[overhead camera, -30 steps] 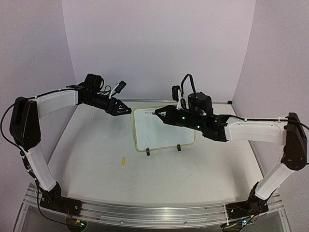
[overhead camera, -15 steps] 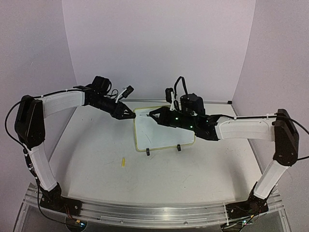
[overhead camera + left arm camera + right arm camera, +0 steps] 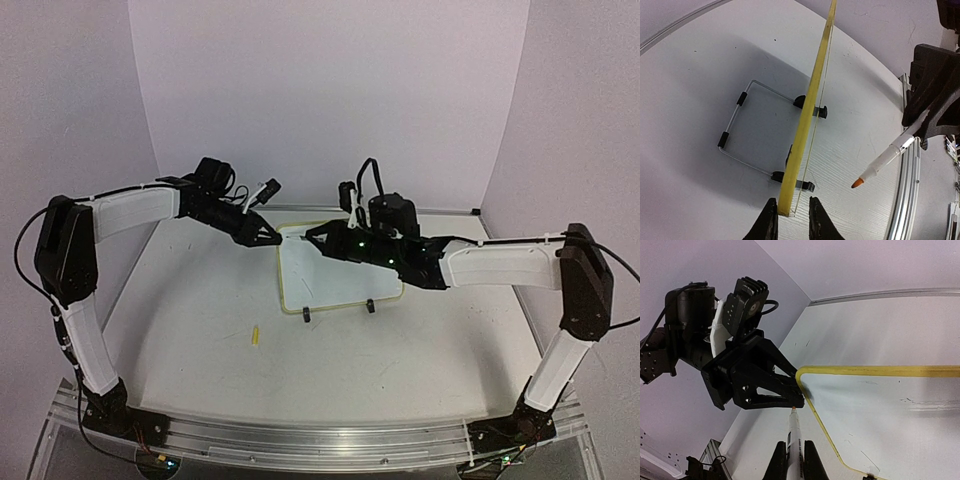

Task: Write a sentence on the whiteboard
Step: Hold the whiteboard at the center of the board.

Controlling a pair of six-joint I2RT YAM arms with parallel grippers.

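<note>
One counter [image 3: 190, 310] carries the whiteboard [image 3: 340, 280], propped at centre of the overhead view. The left tool [image 3: 791, 212] straddles its upper-left corner, jaws narrow; whether they pinch it I cannot tell. The right tool [image 3: 794, 460] is clamped on a marker [image 3: 793, 432], tip beside that corner.

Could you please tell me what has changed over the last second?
The left gripper moved right to the far-left corner of the whiteboard, its jaws narrowing around the rim; a firm pinch is unclear. The right gripper, holding the marker, eased left toward that corner. The whiteboard and the yellow bit on the table stayed put.
</note>
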